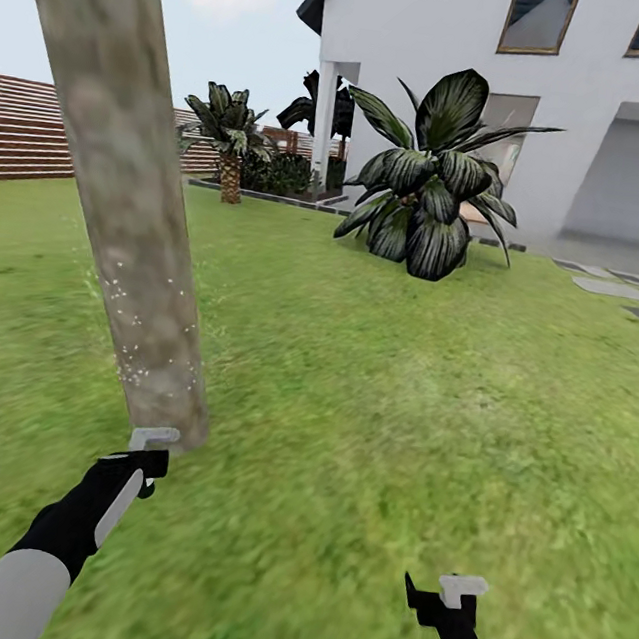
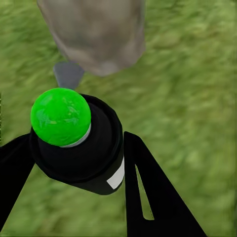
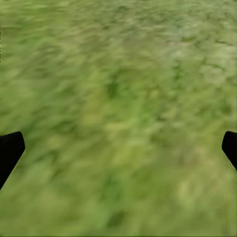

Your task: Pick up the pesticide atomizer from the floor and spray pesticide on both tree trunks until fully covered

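Observation:
A thick grey-tan tree trunk (image 1: 127,173) leans across the left of the head view, its base (image 2: 96,34) close ahead of my left gripper (image 1: 148,458). That gripper is shut on the pesticide atomizer (image 2: 79,148), a black bottle with a green knob on top and a white label. White specks of pesticide (image 1: 131,335) dot the lower trunk. My right gripper (image 1: 440,593) hangs open over bare grass at the lower right, its fingertips (image 3: 11,150) wide apart.
Green lawn (image 1: 401,391) stretches ahead. A large dark-leaved bush (image 1: 430,173) stands before the white house (image 1: 590,103). A short palm (image 1: 228,136) and a brown slat fence (image 1: 22,129) lie at the back left. Paving stones (image 1: 616,288) sit at the right.

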